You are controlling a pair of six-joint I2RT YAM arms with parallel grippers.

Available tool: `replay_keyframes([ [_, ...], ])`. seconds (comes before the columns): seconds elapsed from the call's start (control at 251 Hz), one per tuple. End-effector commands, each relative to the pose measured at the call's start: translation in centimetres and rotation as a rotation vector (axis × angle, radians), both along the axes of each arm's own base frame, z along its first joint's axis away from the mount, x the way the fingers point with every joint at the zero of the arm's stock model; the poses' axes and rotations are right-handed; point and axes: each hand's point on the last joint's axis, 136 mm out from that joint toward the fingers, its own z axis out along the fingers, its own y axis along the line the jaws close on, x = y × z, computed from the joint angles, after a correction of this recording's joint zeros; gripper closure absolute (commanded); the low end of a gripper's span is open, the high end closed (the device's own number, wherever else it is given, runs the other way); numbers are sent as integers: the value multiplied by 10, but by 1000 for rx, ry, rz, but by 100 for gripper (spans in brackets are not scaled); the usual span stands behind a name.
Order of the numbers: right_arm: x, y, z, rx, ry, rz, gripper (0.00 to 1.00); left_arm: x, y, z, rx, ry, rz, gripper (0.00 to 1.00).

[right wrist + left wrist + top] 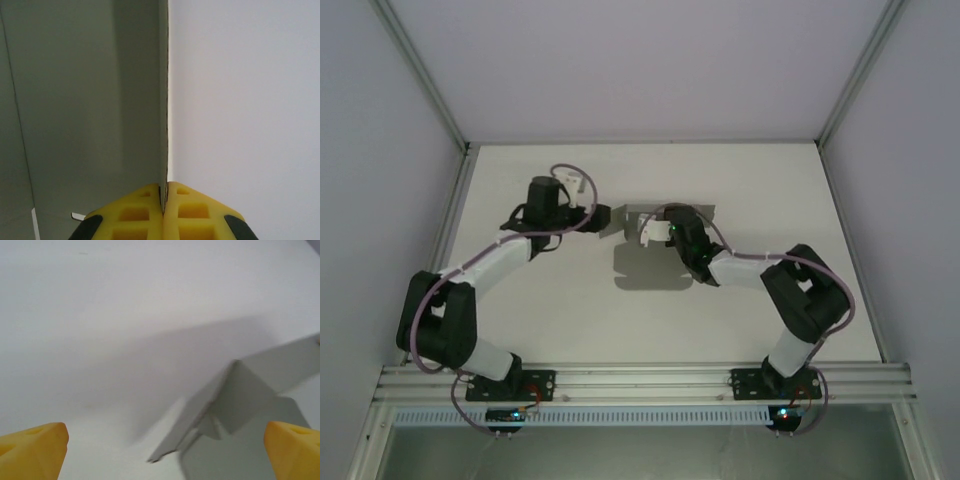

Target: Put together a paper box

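Note:
The paper box (698,213) is a grey, partly folded cardboard piece at mid-table, its shadow falling on the table just in front of it. My right gripper (650,228) is shut on it. In the right wrist view the yellow fingertips (140,212) pinch the thin edge of an upright wall of the paper box (90,100), with the right gripper (163,200) pressed tight. My left gripper (604,215) sits just left of the box, open. In the left wrist view the left gripper (165,452) has its yellow fingertips (35,450) spread wide, and the folded flaps of the paper box (240,390) lie ahead, nearer the right finger, untouched.
The white table (760,190) is enclosed by white walls with metal corner posts (420,70). An aluminium rail (640,380) carrying both arm bases runs along the near edge.

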Motion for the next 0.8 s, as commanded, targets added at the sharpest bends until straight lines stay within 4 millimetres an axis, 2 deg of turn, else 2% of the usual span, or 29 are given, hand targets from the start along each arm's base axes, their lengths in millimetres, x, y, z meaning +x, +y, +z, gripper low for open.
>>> replay_keyframes([
  [0.0, 17, 8, 25, -12, -169, 21, 100, 21, 54, -10, 36, 69, 236, 0],
  [0.096, 23, 10, 19, -14, -180, 31, 100, 41, 67, -26, 31, 106, 256, 0],
  [0.295, 31, 13, 3, -8, -123, 28, 100, 57, 23, -63, -23, 173, 26, 0],
  [0.503, 35, 9, -5, -10, -103, 4, 100, 44, -8, -78, -22, 147, -112, 7],
  [0.667, 36, 8, -10, -17, -83, -16, 100, 24, -41, -81, -68, 110, -262, 10],
  [0.798, 36, 6, -13, -23, -76, -33, 100, 7, -63, -94, -32, 108, -350, 15],
])
